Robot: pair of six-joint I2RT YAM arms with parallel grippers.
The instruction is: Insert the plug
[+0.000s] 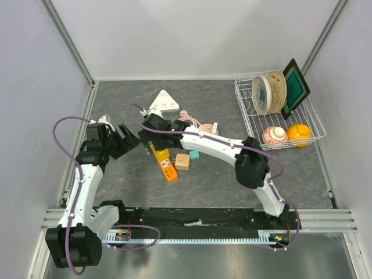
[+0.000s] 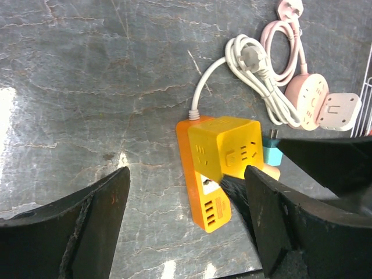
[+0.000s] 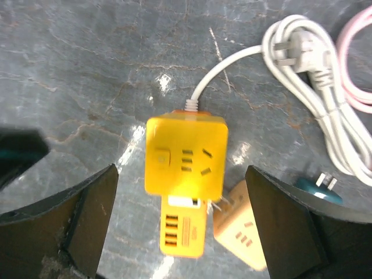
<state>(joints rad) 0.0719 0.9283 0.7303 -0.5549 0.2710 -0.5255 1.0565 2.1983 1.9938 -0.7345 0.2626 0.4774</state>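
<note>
Hanging wide open and empty, the right gripper (image 3: 181, 171) straddles the yellow cube plug (image 3: 186, 154) directly beneath it. The plug looks seated on the orange power strip (image 3: 181, 235) on the table (image 3: 87, 70). The left gripper (image 2: 187, 171), open too, hovers beside, probably placed to steady the strip.

dark grey marble-look tabletop (image 1: 232, 174) with glare spots; plain white walls (image 1: 192, 35) all round; aluminium rails (image 1: 68, 40) at corners
</note>
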